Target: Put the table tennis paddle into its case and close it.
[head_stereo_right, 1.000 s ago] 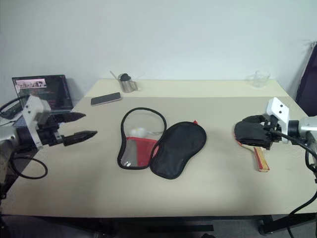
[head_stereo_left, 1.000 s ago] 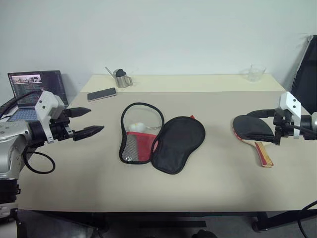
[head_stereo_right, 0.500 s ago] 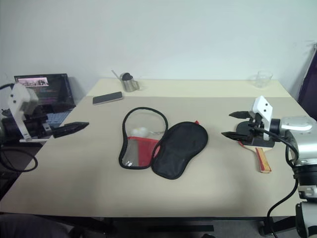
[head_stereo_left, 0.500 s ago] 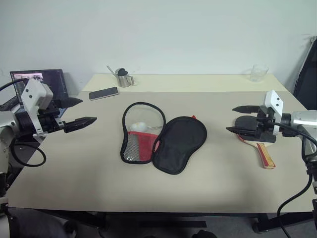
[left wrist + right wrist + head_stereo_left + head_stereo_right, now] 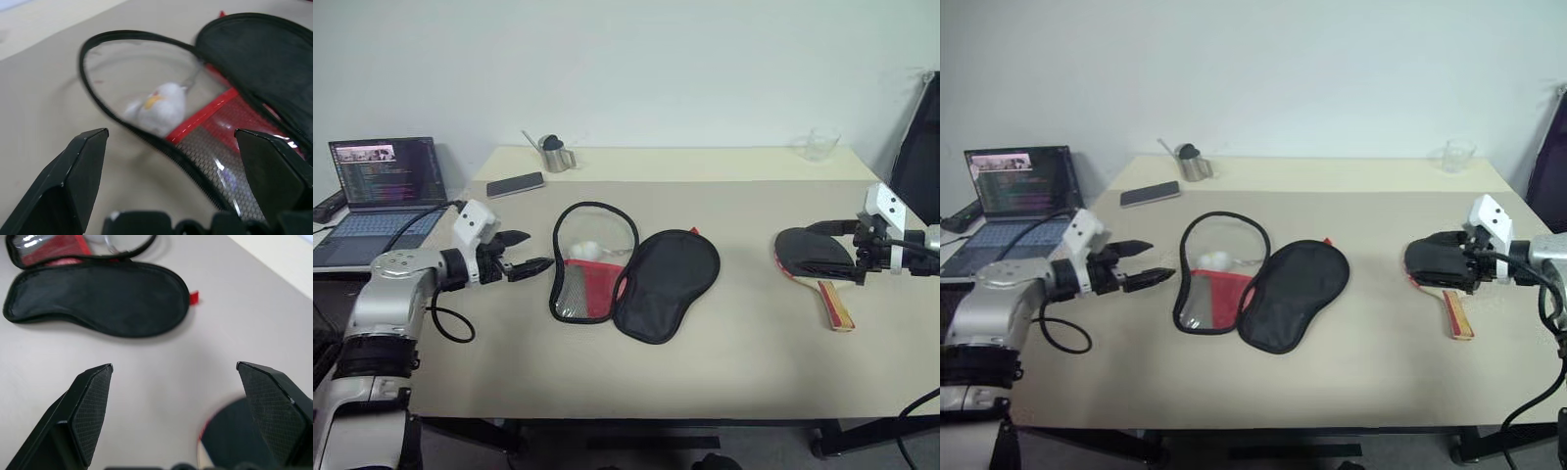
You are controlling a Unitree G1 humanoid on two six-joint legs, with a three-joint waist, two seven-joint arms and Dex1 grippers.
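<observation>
- Head views: the left gripper [image 5: 530, 251] has come in from the counter [image 5: 724, 362] edge and now points at the open case [image 5: 631, 274], fingers spread and empty, so a hold on the case looks next. The right gripper [image 5: 847, 253] has drawn back over the table tennis paddle [image 5: 815, 259], which lies flat near the counter's right edge, well apart from the case.
- Left wrist view: open fingers [image 5: 73, 181] frame the clear panel and a small white lump [image 5: 159, 105].
- Right wrist view: open fingers [image 5: 88, 406] hover above the paddle's edge.
</observation>
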